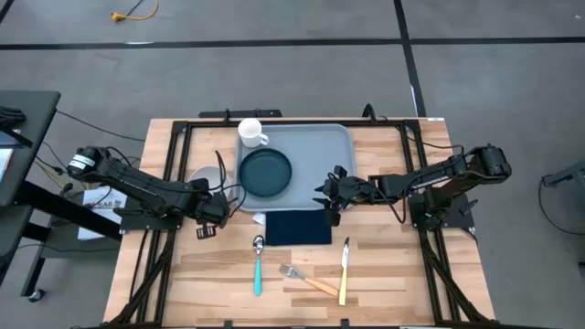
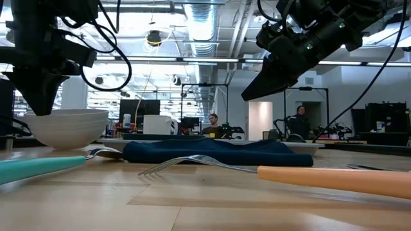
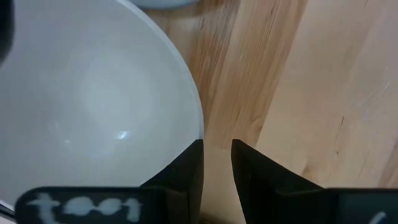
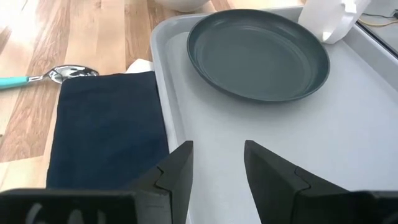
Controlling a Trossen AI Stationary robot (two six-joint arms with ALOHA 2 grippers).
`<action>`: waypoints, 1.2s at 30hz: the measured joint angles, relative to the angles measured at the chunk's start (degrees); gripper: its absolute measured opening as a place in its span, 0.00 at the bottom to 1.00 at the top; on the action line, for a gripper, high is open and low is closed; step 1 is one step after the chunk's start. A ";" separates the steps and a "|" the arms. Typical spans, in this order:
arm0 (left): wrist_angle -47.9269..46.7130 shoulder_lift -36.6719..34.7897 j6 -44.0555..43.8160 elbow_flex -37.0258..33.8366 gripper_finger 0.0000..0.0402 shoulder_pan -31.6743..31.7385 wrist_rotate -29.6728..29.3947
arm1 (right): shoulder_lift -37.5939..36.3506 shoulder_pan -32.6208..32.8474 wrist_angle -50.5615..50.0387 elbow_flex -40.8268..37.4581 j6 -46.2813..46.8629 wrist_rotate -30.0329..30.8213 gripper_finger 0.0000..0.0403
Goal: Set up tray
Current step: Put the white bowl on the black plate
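Note:
The light grey-blue tray (image 1: 315, 151) lies at the table's far middle. It carries a round teal plate (image 1: 265, 172) and a white mug (image 1: 251, 133). A white bowl (image 1: 206, 175) stands on the wood just left of the tray. My left gripper (image 3: 216, 163) is at the bowl's near rim (image 3: 200, 124), fingers open by a narrow gap with bare wood showing between them. My right gripper (image 4: 217, 165) hangs open above the tray's near right part, beside the navy napkin (image 4: 106, 127). It is clear of the table in the low view (image 2: 257, 93). My left gripper comes down at the bowl's near rim (image 3: 198, 140). Its own finger (image 3: 186, 171) covers that spot, so I cannot tell whether it touches the bowl.
The navy napkin (image 1: 297, 227) lies on the wood against the tray's near edge. Nearer me lie a teal-handled spoon (image 1: 258, 265), an orange-handled fork (image 1: 306, 279) and a yellow-handled knife (image 1: 345, 270). Bare wood shows at the table's near left and right. People sit in the room beyond.

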 joint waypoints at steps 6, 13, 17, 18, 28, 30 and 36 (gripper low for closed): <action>0.00 0.00 -0.31 0.00 0.19 0.00 0.00 | 0.00 -0.02 0.00 0.00 0.00 0.02 0.33; 0.00 0.00 -0.31 -0.01 0.19 0.00 -0.43 | 0.00 -0.02 0.00 0.00 0.00 0.00 0.33; 0.00 -0.02 -0.32 -0.02 0.19 0.00 -0.55 | 0.00 -0.02 0.00 0.00 0.00 0.01 0.33; 0.00 -0.02 -0.31 -0.02 0.19 0.00 -0.55 | 0.00 -0.02 0.00 0.00 0.00 0.02 0.33; -2.44 -0.02 -0.98 -0.03 0.19 0.00 -0.46 | 0.00 -0.02 0.00 0.00 0.00 0.02 0.33; -2.97 -0.02 -1.37 -0.02 0.19 0.00 -0.46 | 0.00 -0.02 0.00 0.00 0.00 0.01 0.33; -4.02 -0.02 -1.56 0.05 0.19 0.00 -0.45 | 0.00 -0.02 0.02 0.00 0.00 0.02 0.33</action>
